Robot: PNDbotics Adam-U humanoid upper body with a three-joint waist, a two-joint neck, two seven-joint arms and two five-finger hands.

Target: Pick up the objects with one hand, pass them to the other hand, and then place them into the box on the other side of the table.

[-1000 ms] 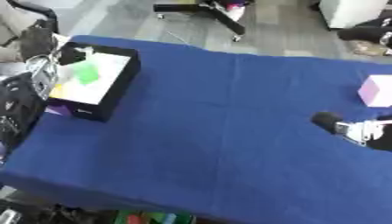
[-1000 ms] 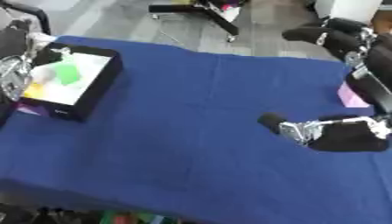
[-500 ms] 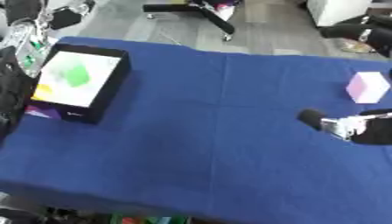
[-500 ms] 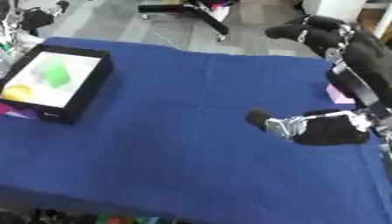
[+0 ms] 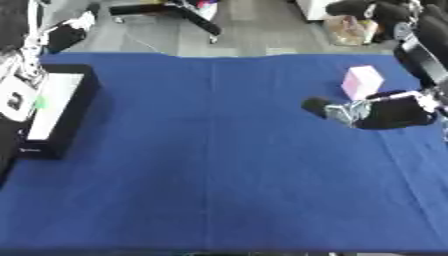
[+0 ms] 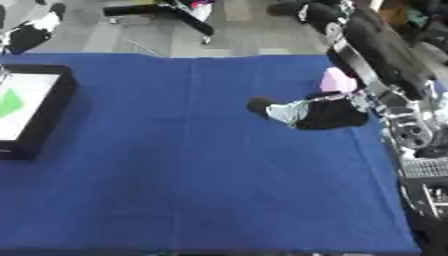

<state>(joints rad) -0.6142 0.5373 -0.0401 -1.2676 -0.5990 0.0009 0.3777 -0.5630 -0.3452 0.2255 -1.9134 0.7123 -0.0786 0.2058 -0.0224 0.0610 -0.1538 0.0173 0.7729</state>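
A grey floor runs behind a table covered in a blue cloth (image 5: 219, 165), which fills most of the left eye view from its far edge near the top down to the bottom of the frame. At the table's left edge sits a black box (image 5: 54, 115), open at the top, with a pale interior and a small green patch showing inside. Across the table, near the far right corner, a pink block (image 5: 361, 82) stands on the cloth just short of the right edge. The right hand (image 5: 346, 110) lies just in front of it, reaching in from the right with its fingers pointing toward the middle of the table; I cannot tell how far the fingers are curled, and nothing shows in its grasp. Between hand and box the cloth is one broad bare stretch, and the whole near half is bare too. Part of the left arm shows at the upper left, and the left hand can be made out there too.

In the right eye view the black box sits cut off at the left edge with a green piece (image 6: 10, 102) inside. The pink block is partly hidden behind the robot's right arm (image 6: 385, 65), which comes down from the upper right. A chair base (image 6: 166, 10) stands on the floor beyond the far edge.
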